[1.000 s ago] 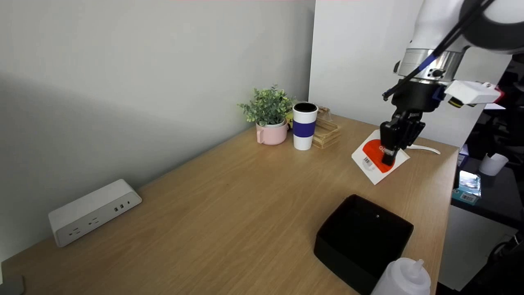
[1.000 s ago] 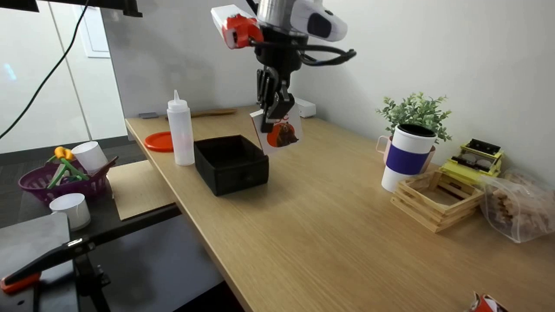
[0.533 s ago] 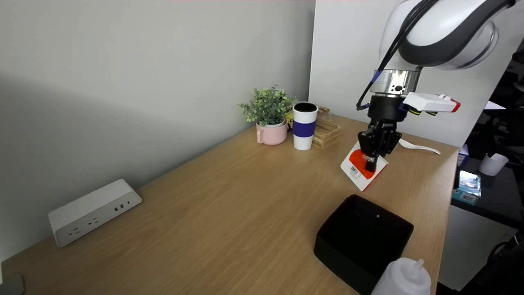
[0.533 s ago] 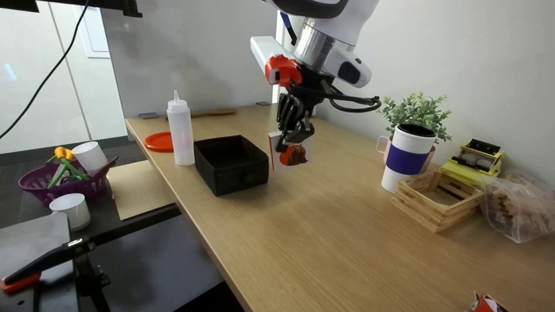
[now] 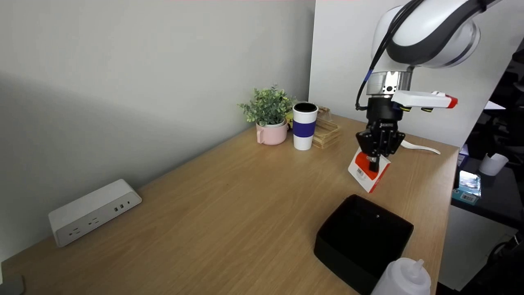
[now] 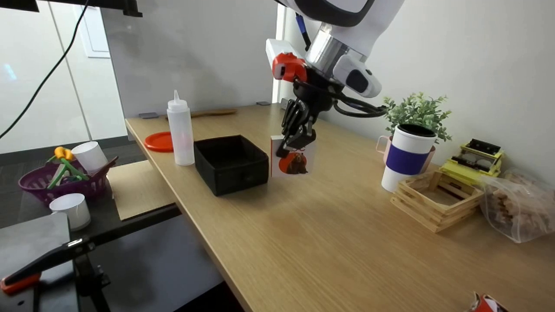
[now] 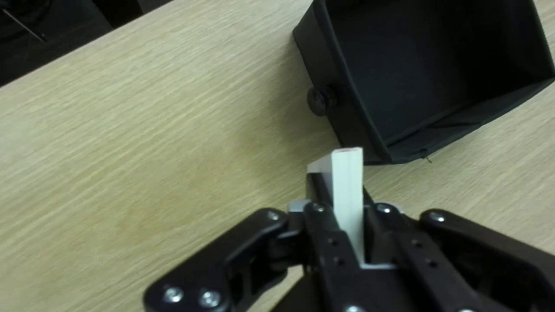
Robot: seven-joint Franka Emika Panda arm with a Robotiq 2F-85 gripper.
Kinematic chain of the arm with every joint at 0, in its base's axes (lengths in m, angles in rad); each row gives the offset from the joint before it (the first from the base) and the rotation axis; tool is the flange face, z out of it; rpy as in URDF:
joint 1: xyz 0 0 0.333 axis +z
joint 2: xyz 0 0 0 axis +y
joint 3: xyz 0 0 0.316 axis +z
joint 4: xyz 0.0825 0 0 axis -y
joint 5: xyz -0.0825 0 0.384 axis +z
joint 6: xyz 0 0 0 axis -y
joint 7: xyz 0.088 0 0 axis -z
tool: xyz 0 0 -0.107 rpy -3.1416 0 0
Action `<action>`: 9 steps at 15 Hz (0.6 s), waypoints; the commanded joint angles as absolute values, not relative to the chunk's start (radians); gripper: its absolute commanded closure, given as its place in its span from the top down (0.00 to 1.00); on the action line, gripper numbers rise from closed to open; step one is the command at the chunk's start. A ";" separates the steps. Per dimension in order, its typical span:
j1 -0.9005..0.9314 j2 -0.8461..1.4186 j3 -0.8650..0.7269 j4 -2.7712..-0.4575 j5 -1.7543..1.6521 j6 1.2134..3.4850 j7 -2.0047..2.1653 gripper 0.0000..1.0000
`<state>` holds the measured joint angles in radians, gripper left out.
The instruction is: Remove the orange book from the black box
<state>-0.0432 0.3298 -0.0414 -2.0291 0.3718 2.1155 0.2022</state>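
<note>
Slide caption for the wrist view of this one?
Hand grips the orange book, seen edge-on, outside the open-topped black box.

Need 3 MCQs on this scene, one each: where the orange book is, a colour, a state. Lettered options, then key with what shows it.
1. Relative to the black box, where is the orange book?
A) Inside it
B) Outside it, held in the hand
C) Underneath it

2. What colour is the band on the white tumbler?
A) Blue-purple
B) Green
C) Orange

3. How does the squeeze bottle sit?
A) Lying on its side
B) Upside down
C) Upright

Key:
1 B: the wrist view shows the orange book gripped in the hand, with the black box's interior off to the side.
2 A: the band reads blue-purple against the white body in both exterior views.
3 C: in an exterior view the squeeze bottle stands with its nozzle pointing up.
</note>
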 commanded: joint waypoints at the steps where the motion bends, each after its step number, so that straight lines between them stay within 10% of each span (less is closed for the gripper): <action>1: -0.045 0.352 -0.056 -1.980 0.347 2.017 0.308 0.04; 9: -0.030 0.426 -0.030 -1.882 0.275 1.938 0.195 0.04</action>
<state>-0.0367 0.3676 -0.0481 -1.9585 0.3270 1.9854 0.2775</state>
